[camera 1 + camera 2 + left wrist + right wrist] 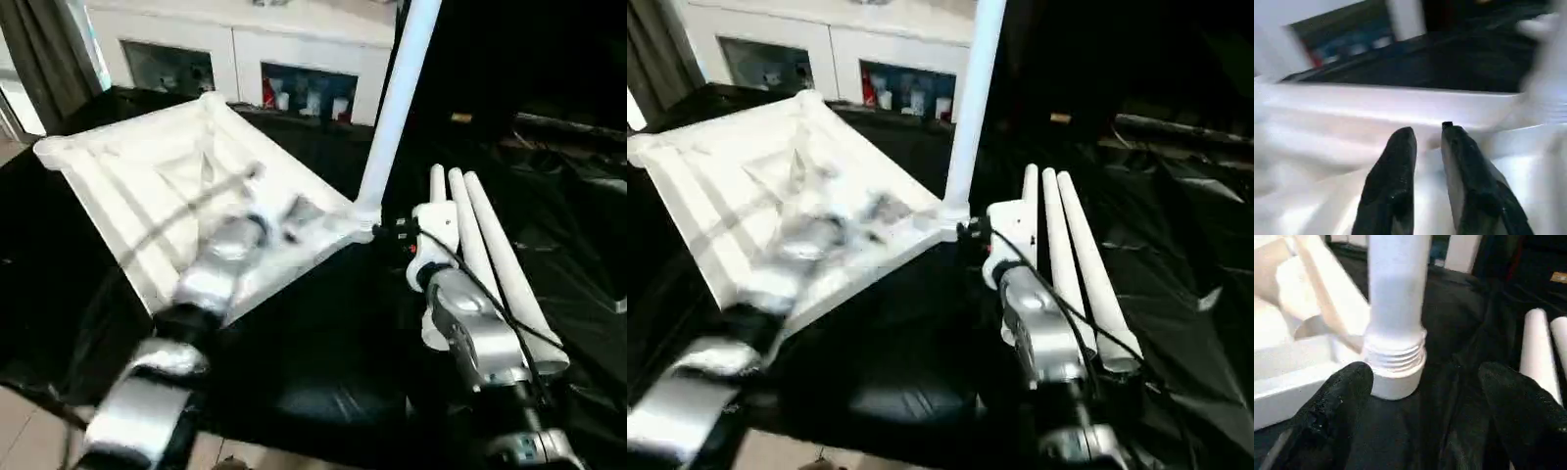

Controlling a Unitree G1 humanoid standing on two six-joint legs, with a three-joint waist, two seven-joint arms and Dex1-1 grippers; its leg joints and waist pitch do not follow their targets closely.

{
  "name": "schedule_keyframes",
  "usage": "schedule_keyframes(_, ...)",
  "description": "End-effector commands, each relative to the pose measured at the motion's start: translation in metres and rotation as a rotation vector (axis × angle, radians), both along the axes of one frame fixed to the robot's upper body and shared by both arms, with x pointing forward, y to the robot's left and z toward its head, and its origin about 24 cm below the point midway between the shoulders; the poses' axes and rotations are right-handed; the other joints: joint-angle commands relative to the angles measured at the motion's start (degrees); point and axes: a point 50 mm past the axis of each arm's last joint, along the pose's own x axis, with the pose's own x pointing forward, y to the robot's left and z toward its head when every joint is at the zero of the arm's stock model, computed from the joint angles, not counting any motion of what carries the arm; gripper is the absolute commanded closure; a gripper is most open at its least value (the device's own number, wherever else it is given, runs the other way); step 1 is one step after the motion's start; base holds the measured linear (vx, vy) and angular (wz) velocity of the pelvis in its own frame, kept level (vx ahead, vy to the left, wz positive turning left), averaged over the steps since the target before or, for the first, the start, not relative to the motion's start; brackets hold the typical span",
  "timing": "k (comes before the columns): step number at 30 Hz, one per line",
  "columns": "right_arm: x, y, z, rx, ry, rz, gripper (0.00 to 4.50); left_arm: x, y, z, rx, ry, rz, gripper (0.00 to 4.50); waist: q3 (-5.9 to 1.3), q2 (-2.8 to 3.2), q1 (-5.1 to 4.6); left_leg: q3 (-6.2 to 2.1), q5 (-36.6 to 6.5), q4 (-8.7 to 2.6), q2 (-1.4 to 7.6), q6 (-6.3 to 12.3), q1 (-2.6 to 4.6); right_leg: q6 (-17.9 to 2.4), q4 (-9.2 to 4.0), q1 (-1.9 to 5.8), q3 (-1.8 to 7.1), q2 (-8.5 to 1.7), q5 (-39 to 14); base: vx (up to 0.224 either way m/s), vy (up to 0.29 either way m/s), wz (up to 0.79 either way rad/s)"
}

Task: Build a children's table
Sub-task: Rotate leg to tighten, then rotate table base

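The children's table's white tabletop [147, 176] lies upside down, ribs up, on the black-draped work table. One white leg [397, 98] stands upright in its near right corner socket [1396, 382], with threads showing at the base. Three more legs [490, 255] lie side by side to the right. My right gripper [1426, 374] is open wide just in front of the standing leg's base, its fingers apart from it. My left gripper [1427, 132] hovers over the ribbed underside near that corner. Its fingers stand a little apart with nothing between them, and the arm [216, 264] is blurred.
The black cloth [323, 372] covers the work table around the tabletop and wrinkles at the right. White cabinets with glass-fronted shelves [294, 88] stand behind. A strip of floor [29, 431] shows past the table's near left edge.
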Motion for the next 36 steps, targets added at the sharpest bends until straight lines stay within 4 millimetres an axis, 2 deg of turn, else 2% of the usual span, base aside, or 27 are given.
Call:
schedule_keyframes(1, -0.004, 0.006, -0.006, -0.017, 0.038, 0.038, 0.60, -0.006, 0.012, 0.005, 0.006, -0.033, 0.081, 3.02, -3.79, 0.33, 0.19, -1.62, -8.7, -3.49, 4.40, 2.20, 0.29, -5.9, -3.82, 3.22, 4.95, -7.04, -12.0, 0.000, 0.000, 0.00)
schedule_keyframes(2, -0.004, 0.010, -0.009, -0.019, 0.057, 0.058, 0.60, -0.011, 0.022, 0.007, 0.019, -0.052, 0.134, 2.91, -3.97, 0.57, 0.18, -1.74, -8.6, -3.50, 4.70, 1.82, 0.33, -6.3, -3.31, 3.33, 5.03, -7.15, -10.9, 0.000, 0.000, 0.00)
schedule_keyframes(3, -0.005, 0.015, -0.012, -0.019, 0.078, 0.078, 0.60, -0.020, 0.036, 0.009, 0.028, -0.070, 0.212, 2.81, -3.76, 0.46, 0.12, -1.62, -9.3, -3.54, 4.58, 1.91, 0.41, -5.8, -3.71, 3.12, 4.95, -6.95, -12.0, 0.000, 0.000, 0.00)
schedule_keyframes(4, -0.004, 0.020, -0.014, -0.024, 0.097, 0.092, 0.60, -0.031, 0.048, 0.009, 0.021, -0.072, 0.291, 2.74, -3.66, 0.27, 0.06, -1.68, -9.9, -3.58, 4.54, 1.76, 0.25, -5.6, -3.73, 3.24, 4.94, -7.03, -13.4, 0.000, 0.000, 0.00)
schedule_keyframes(5, -0.004, 0.021, -0.014, -0.025, 0.101, 0.096, 0.60, -0.034, 0.051, 0.010, 0.018, -0.074, 0.314, 2.74, -3.69, 0.44, 0.08, -1.82, -10.1, -3.65, 4.78, 1.45, 0.29, -5.9, -3.64, 3.35, 4.95, -7.27, -13.7, 0.000, 0.000, 0.00)
schedule_keyframes(6, -0.003, 0.023, -0.015, -0.027, 0.108, 0.101, 0.60, -0.039, 0.055, 0.010, 0.013, -0.077, 0.352, 2.63, -3.45, 0.47, 0.06, -1.67, -10.4, -3.67, 4.55, 1.61, 0.35, -5.5, -4.15, 3.00, 4.89, -6.97, -14.8, 0.000, 0.000, 0.00)
schedule_keyframes(7, -0.002, 0.025, -0.015, -0.030, 0.113, 0.104, 0.60, -0.046, 0.062, 0.011, 0.011, -0.087, 0.407, 2.55, -3.38, -0.10, 0.01, -1.60, -10.8, -3.67, 4.44, 1.55, 0.30, -5.1, -4.30, 3.04, 4.89, -6.88, -15.8, 0.000, 0.000, 0.00)
schedule_keyframes(8, -0.002, 0.026, -0.016, -0.032, 0.116, 0.104, 0.60, -0.053, 0.066, 0.012, 0.013, -0.092, 0.439, 2.55, -3.42, 0.33, 0.13, -1.70, -11.1, -3.68, 4.53, 1.24, 0.45, -4.9, -4.13, 2.96, 4.91, -6.82, -16.0, 0.000, 0.000, 0.00)
schedule_keyframes(9, 0.000, 0.028, -0.016, -0.035, 0.122, 0.105, 0.60, -0.059, 0.070, 0.013, 0.019, -0.101, 0.470, 2.37, -3.33, 0.02, 0.07, -1.73, -11.5, -3.69, 4.55, 1.19, 0.49, -4.4, -4.14, 2.85, 4.91, -6.79, -16.5, 0.000, 0.000, 0.00)
schedule_keyframes(10, 0.001, 0.029, -0.017, -0.038, 0.128, 0.106, 0.60, -0.065, 0.075, 0.016, 0.020, -0.121, 0.509, 2.37, -3.18, 0.17, 0.19, -1.69, -12.0, -3.73, 4.40, 1.27, 0.61, -3.9, -4.50, 2.64, 4.87, -6.67, -17.5, 0.000, 0.000, 0.00)
schedule_keyframes(11, 0.002, 0.031, -0.016, -0.040, 0.128, 0.107, 0.60, -0.070, 0.080, 0.019, 0.032, -0.142, 0.545, 2.21, -3.09, -0.27, 0.12, -1.64, -13.2, -3.73, 4.37, 1.01, 0.87, -3.5, -4.64, 2.39, 4.88, -6.59, -18.8, 0.000, 0.000, 0.00)
schedule_keyframes(12, 0.004, 0.032, -0.015, -0.038, 0.128, 0.108, 0.60, -0.075, 0.085, 0.022, 0.046, -0.167, 0.582, 2.21, -3.16, -0.01, 0.09, -1.92, -13.4, -3.86, 4.53, 0.64, 0.59, -3.0, -4.49, 2.70, 4.84, -6.67, -18.9, 0.000, 0.000, 0.00)
schedule_keyframes(13, 0.004, 0.032, -0.015, -0.038, 0.128, 0.108, 0.60, -0.075, 0.085, 0.022, 0.046, -0.167, 0.582, 2.10, -3.10, 0.03, 0.18, -1.84, -13.5, -3.81, 4.39, 0.70, 0.65, -2.5, -4.74, 2.51, 4.87, -6.52, -19.0, 0.000, 0.000, 0.00)
schedule_keyframes(14, 0.006, 0.036, -0.015, -0.034, 0.133, 0.114, 0.60, -0.084, 0.094, 0.029, 0.070, -0.213, 0.654, 1.95, -3.03, 0.06, 0.24, -1.79, -14.0, -3.78, 4.34, 0.55, 0.96, -2.1, -4.84, 2.21, 4.88, -6.42, -19.2, 0.000, 0.000, 0.00)
schedule_keyframes(15, 0.007, 0.039, -0.017, -0.036, 0.141, 0.120, 0.60, -0.092, 0.105, 0.033, 0.102, -0.247, 0.737, 1.95, -3.10, -0.23, -0.11, -2.16, -15.0, -4.02, 4.50, 0.05, 0.61, -2.5, -4.44, 2.68, 4.83, -6.55, -18.3, 0.000, 0.000, 0.00)
schedule_keyframes(16, 0.007, 0.041, -0.018, -0.039, 0.146, 0.125, 0.60, -0.096, 0.113, 0.034, 0.121, -0.260, 0.789, 1.82, -3.16, -0.30, -0.14, -2.13, -14.5, -3.97, 4.49, 0.07, 0.57, -2.2, -4.29, 2.64, 4.89, -6.46, -17.1, 0.000, 0.000, 0.00)
schedule_keyframes(20, 0.008, 0.044, -0.019, -0.043, 0.149, 0.135, 0.60, -0.112, 0.130, 0.033, 0.173, -0.243, 0.943, 1.50, -3.24, -0.37, -0.12, -2.04, -13.3, -3.82, 4.28, 0.27, 0.52, -2.3, -3.96, 2.67, 4.95, -6.32, -14.5, 0.000, 0.000, 0.00)
schedule_keyframes(21, 0.008, 0.045, -0.019, -0.041, 0.148, 0.137, 0.60, -0.120, 0.139, 0.027, 0.172, -0.196, 1.011, 1.50, -3.25, -0.53, -0.05, -1.95, -13.2, -3.74, 4.24, 0.44, 0.53, -2.5, -3.96, 2.66, 5.00, -6.38, -14.6, 0.000, 0.000, 0.00)
schedule_keyframes(23, 0.008, 0.045, -0.019, -0.041, 0.148, 0.138, 0.60, -0.123, 0.144, 0.022, 0.172, -0.163, 1.042, 1.44, -3.12, -0.24, 0.10, -1.95, -13.7, -3.74, 4.11, 0.54, 0.63, -2.4, -4.21, 2.52, 4.94, -6.37, -15.8, 0.000, 0.000, 0.00)
schedule_keyframes(24, 0.008, 0.045, -0.019, -0.041, 0.147, 0.138, 0.60, -0.127, 0.148, 0.007, 0.153, -0.076, 1.051, 1.44, -3.13, -0.32, 0.10, -2.01, -14.1, -3.77, 4.12, 0.47, 0.57, -2.0, -4.34, 2.55, 4.88, -6.34, -16.6, 0.000, 0.000, 0.00)
schedule_keyframes(26, 0.008, 0.045, -0.020, -0.042, 0.147, 0.138, 0.60, -0.129, 0.146, -0.003, 0.149, -0.018, 1.034, 1.44, -3.13, -0.19, 0.10, -2.12, -14.8, -3.84, 4.14, 0.24, 0.63, -1.6, -4.48, 2.46, 4.84, -6.31, -17.4, 0.000, 0.000, 0.00)
schedule_keyframes(27, 0.008, 0.045, -0.020, -0.043, 0.147, 0.139, 0.60, -0.127, 0.138, -0.016, 0.158, 0.061, 0.947, 1.44, -3.09, -0.12, 0.11, -2.16, -15.4, -3.84, 4.13, 0.22, 0.70, -1.4, -4.59, 2.36, 4.86, -6.31, -17.7, 0.000, 0.000, 0.00)
schedule_keyframes(29, 0.008, 0.045, -0.020, -0.043, 0.147, 0.139, 0.60, -0.127, 0.127, -0.025, 0.151, 0.126, 0.861, 1.44, -3.10, -0.19, 0.22, -2.19, -15.9, -3.91, 4.14, 0.14, 0.79, -1.1, -4.66, 2.26, 4.89, -6.45, -18.8, 0.000, 0.000, 0.00)
schedule_keyframes(31, 0.008, 0.044, -0.020, -0.043, 0.145, 0.139, 0.60, -0.127, 0.111, -0.033, 0.133, 0.196, 0.749, 1.44, -3.05, 0.11, 0.29, -2.28, -16.7, -3.98, 4.27, -0.28, 0.79, -1.3, -4.72, 2.20, 4.94, -6.48, -18.7, 0.000, 0.000, 0.00)
schedule_keyframes(32, 0.008, 0.044, -0.020, -0.043, 0.145, 0.139, 0.60, -0.127, 0.111, -0.033, 0.133, 0.196, 0.749, 1.44, -3.06, 0.02, 0.32, -2.31, -16.9, -4.03, 4.34, -0.42, 0.84, -1.3, -4.79, 2.23, 4.95, -6.58, -18.8, 0.000, 0.000, 0.00)
schedule_keyframes(33, 0.008, 0.044, -0.019, -0.043, 0.139, 0.137, 0.60, -0.128, 0.095, -0.039, 0.126, 0.268, 0.617, 1.44, -3.08, 0.10, 0.35, -2.36, -17.4, -4.08, 4.27, -0.65, 0.78, -1.5, -4.64, 2.30, 5.00, -6.58, -18.5, 0.000, 0.000, 0.00)
schedule_keyframes(36, 0.009, 0.041, -0.015, -0.045, 0.125, 0.129, 0.60, -0.128, 0.080, -0.041, 0.107, 0.320, 0.508, 1.44, -3.12, 0.06, 0.26, -2.26, -16.6, -4.02, 4.21, -0.66, 0.75, -2.3, -4.47, 2.39, 5.06, -6.53, -16.9, 0.000, 0.000, 0.00)
